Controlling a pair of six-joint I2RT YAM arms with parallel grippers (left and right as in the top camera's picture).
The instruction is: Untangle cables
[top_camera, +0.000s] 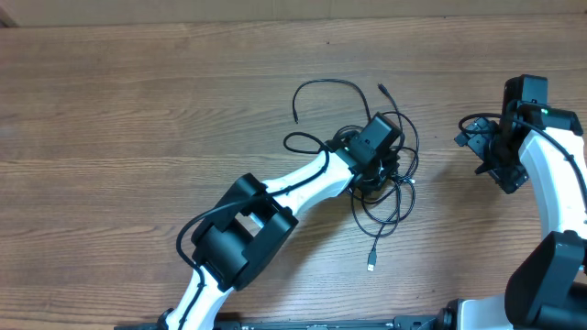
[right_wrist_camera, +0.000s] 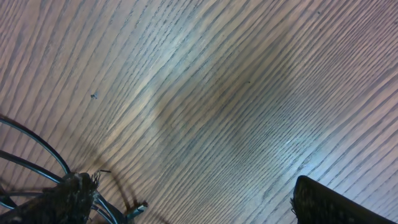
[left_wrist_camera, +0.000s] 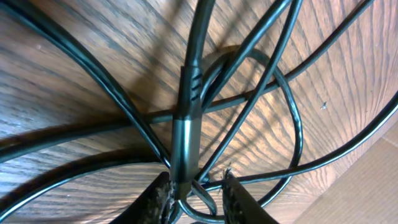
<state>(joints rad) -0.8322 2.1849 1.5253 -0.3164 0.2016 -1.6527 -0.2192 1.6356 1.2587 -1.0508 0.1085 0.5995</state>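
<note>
A tangle of thin black cables [top_camera: 402,183] lay on the brown wood-grain table [top_camera: 138,110], right of its middle and about halfway between the far and near edges. One loose loop arched toward the far edge. A single strand trailed toward the near edge and ended in a small pale-tipped plug [top_camera: 371,263].

The white-and-black left arm [top_camera: 303,183] reached in from the near-left corner. The left gripper [top_camera: 376,156] sat on the heart of the tangle and hid its centre from above. In the left wrist view, several cords [left_wrist_camera: 198,37] crossed one another flat on the wood. A dark, smooth plug with a ribbed collar [left_wrist_camera: 185,140] ran down between the two fingertips [left_wrist_camera: 158,199]. The jaws of the left gripper [left_wrist_camera: 196,199] stood only narrowly apart, straddling the plug's lower end and a small cable loop beside it. One finger lay against the plug, while a slim gap showed at the other, so no firm clamp was visible.

The right gripper [top_camera: 488,154] hung near the right edge, well apart from the tangle. In the right wrist view its jaws were spread as wide as they appeared to go. The dark fingertips [right_wrist_camera: 71,196] sat at opposite lower corners of the view, and the right gripper [right_wrist_camera: 193,202] had only bare wood between them and held nothing.
</note>
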